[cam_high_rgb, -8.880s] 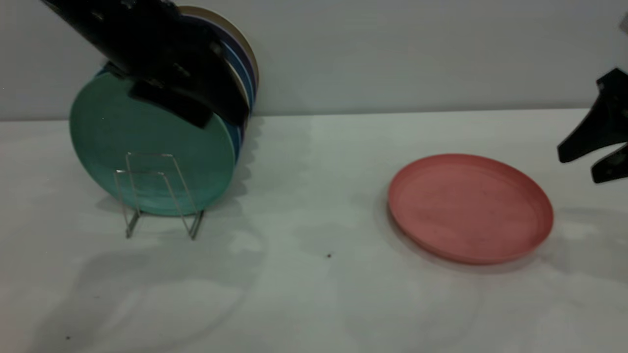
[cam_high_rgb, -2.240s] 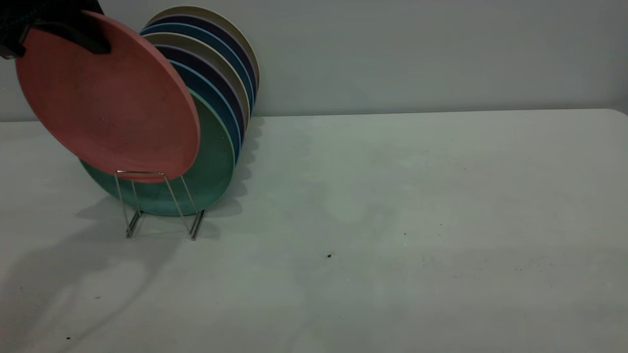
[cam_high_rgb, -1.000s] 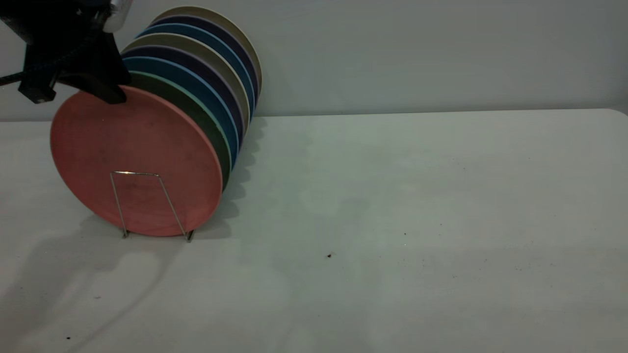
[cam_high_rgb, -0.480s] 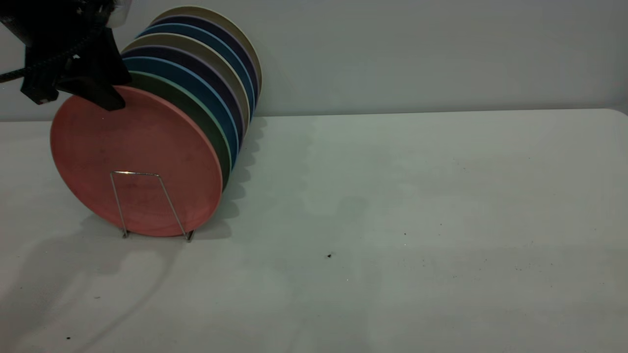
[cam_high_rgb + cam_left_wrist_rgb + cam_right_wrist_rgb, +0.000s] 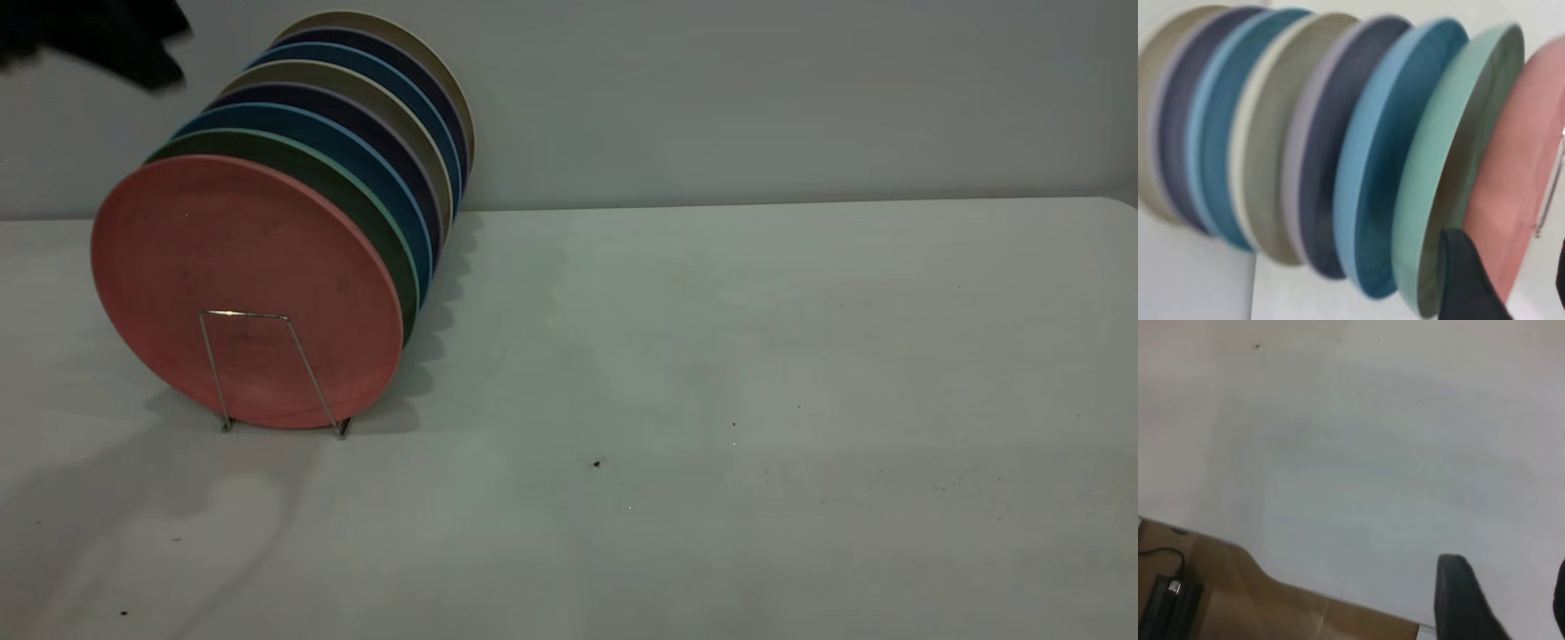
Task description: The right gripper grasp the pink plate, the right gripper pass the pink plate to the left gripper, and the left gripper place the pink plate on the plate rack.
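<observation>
The pink plate [image 5: 240, 284] stands upright at the front of the plate rack [image 5: 213, 369], behind its front wire loop and leaning on the green plate [image 5: 356, 196]. My left gripper [image 5: 147, 58] is up at the far left, above the plates and apart from them. In the left wrist view it [image 5: 1511, 280] is open and empty, with the pink plate [image 5: 1525, 173] and the rack wire [image 5: 1548, 193] beyond its fingers. My right gripper [image 5: 1508, 597] is out of the exterior view. It is open and empty near the table's edge.
Several plates stand in the rack behind the pink one: green, blue [image 5: 391, 213], dark purple, beige [image 5: 444, 80]. The white table [image 5: 711, 373] stretches to the right. A brown floor and a black cable [image 5: 1165, 567] show past the table's edge.
My left gripper has let go of the pink plate's top rim and risen up and left. The plate stays standing in the rack.
</observation>
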Tool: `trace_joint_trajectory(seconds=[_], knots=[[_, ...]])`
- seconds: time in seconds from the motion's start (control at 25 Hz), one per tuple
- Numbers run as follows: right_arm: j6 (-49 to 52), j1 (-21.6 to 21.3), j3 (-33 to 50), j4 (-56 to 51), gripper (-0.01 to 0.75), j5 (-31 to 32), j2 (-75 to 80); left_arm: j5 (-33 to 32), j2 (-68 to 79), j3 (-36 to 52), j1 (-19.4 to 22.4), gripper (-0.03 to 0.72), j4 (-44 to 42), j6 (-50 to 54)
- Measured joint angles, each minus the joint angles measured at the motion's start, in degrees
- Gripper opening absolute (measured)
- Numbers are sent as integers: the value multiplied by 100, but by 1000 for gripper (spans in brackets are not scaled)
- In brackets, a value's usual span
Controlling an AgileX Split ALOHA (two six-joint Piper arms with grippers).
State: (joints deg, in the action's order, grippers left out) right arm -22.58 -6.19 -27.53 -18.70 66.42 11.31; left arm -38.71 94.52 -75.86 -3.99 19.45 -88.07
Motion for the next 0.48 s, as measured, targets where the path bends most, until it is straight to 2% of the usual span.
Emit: trace_joint_trajectory(seconds=[0.16,0.48], knots=[[187,0,0,144,358,-11,0,-625,-927,0,0,377,-5,1242],[1333,0,0,890,358,-144,0,-2283,-2815,0,0,377,-158,4100]])
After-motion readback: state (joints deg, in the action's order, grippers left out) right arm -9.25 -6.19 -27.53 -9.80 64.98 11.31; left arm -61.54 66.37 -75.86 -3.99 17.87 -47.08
